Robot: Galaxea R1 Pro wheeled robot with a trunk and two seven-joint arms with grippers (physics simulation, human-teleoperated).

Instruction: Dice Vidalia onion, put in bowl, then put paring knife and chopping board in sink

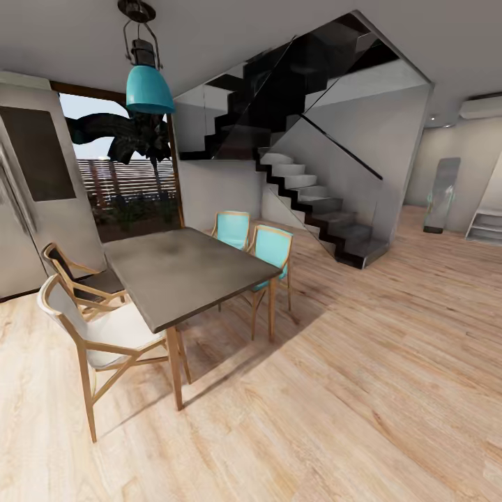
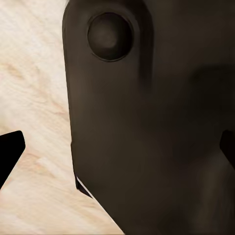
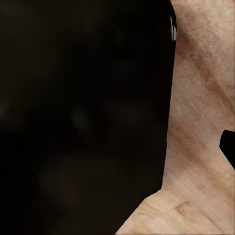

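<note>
Where wooden floor (image 1: 362, 390) spreads, a dining table (image 1: 181, 268) stands, perhaps grey.

Your left wrist camera shows a smooth dark brown-black rounded body panel (image 2: 147, 137) with a round recessed boss (image 2: 110, 35); black fingertips (image 2: 10, 152) at the edges.

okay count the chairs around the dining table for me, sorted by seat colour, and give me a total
Teal chairs: 2, on the far side of the dining table: one, another.
White-cushioned chairs: 1, at the table's near end.
Dark-seated chairs: 1, beside the white one.
Total: 4 chairs.
</note>
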